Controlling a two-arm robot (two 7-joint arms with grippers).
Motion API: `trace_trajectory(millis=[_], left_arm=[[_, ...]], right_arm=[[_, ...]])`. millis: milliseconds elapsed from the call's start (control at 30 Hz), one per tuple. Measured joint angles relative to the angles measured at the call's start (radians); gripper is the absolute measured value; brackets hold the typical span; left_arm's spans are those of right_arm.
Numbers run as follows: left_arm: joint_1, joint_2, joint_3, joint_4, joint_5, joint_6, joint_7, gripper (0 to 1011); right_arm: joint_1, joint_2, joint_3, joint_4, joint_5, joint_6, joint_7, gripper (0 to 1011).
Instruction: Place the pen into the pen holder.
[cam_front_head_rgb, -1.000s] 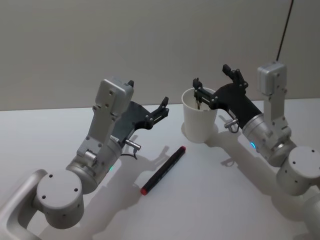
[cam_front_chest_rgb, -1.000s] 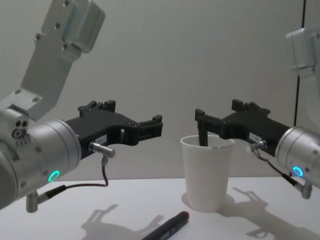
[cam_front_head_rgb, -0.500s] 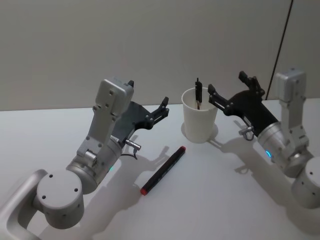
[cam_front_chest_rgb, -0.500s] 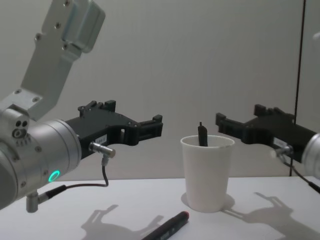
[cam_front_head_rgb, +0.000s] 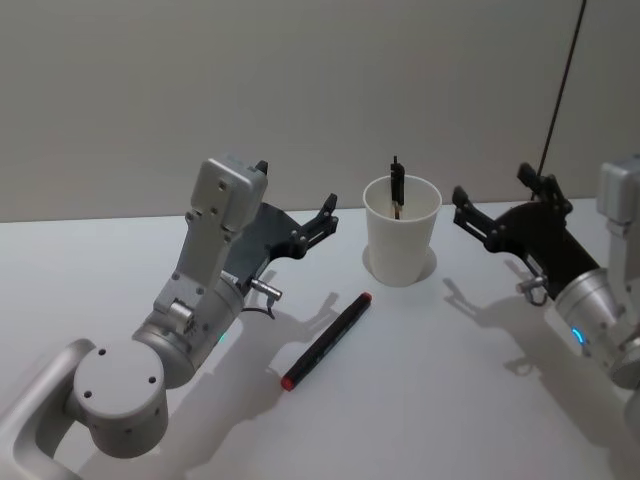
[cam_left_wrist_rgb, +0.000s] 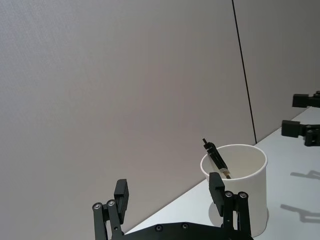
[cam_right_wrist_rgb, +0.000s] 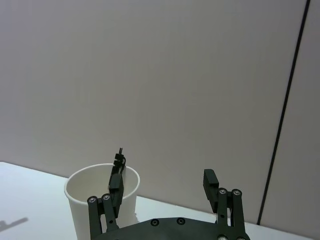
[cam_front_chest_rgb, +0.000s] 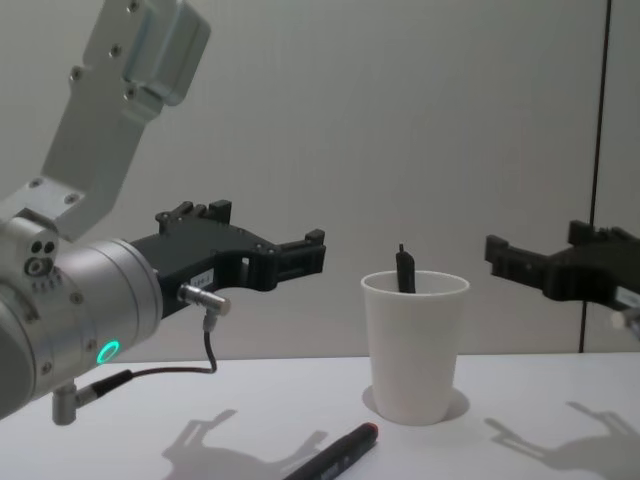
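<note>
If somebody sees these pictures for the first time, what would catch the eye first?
The white paper cup in the middle of the table, with a black pen standing in it, top above the rim. A black marker with red ends lies on the table before the cup; the open left gripper and open right gripper hover on either side.

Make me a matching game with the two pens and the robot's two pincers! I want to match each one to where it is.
Things:
1. black pen
2. marker with red ends
3. left pincer
4. right pincer

Places:
A. open and empty, to the right of the white cup
B. lying flat on the table, in front of the cup
C. standing inside the cup
D. open and empty, to the left of the cup

Pairs: 1-C, 2-B, 3-D, 4-A
</note>
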Motion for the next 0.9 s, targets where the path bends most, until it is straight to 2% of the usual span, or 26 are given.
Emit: trace_trajectory(millis=[667,900], left_arm=[[0.0,0.0,0.0,0.0,0.0,0.0,0.0,1001],[0.0,0.0,0.0,0.0,0.0,0.0,0.0,1001]], right_arm=[[-0.171,0.112,0.008,-0.248,0.084,0.124,-0.099,1001],[-0.187,0.123,0.009,-0.27,0.092,0.135,-0.108,1001]])
